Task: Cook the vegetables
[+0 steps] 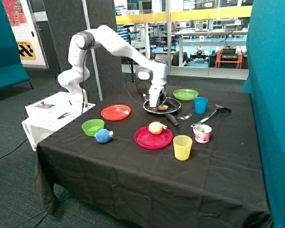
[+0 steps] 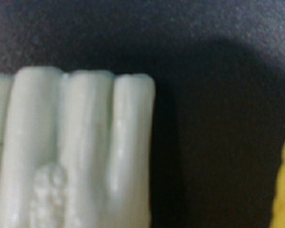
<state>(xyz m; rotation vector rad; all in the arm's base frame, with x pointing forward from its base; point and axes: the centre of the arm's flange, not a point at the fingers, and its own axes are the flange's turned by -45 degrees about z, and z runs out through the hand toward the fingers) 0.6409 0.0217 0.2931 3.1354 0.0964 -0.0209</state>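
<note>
While reaching down into the black frying pan (image 1: 173, 105) near the middle of the table (image 1: 133, 171), gripper (image 1: 155, 104) held low over the pan floor, fingers hidden from both views, so cannot tell whether clenched or released. Arm bent in an arch: shoulder raised beside the white base box (image 1: 52, 111), elbow high, forearm sloping down, wrist turned straight downward.

Counted on the black cloth: two vegetables, both in the pan. One whitish ridged chunk (image 2: 71, 152) lying flat on the dark pan floor, filling much of the wrist view; one pale-yellow piece (image 2: 284, 185) just beside it at the picture's edge, apart from it by a strip of dark pan. From outside, only a yellowish bit (image 1: 162, 108) seen in the pan next to the gripper.

Three plates: one orange-red (image 1: 116, 112), one magenta (image 1: 153, 138), one green (image 1: 185, 94). One round yellow-pink fruit (image 1: 155, 128) resting on the magenta plate. One green bowl (image 1: 92, 127), with one blue ball (image 1: 103, 136) just beside it. Three cups: one yellow (image 1: 182, 147), one blue (image 1: 200, 105), one pink patterned (image 1: 202, 133). One black spatula (image 1: 213, 115) between the blue cup and the pink cup. One metal utensil (image 1: 184, 117) near the pan handle.
</note>
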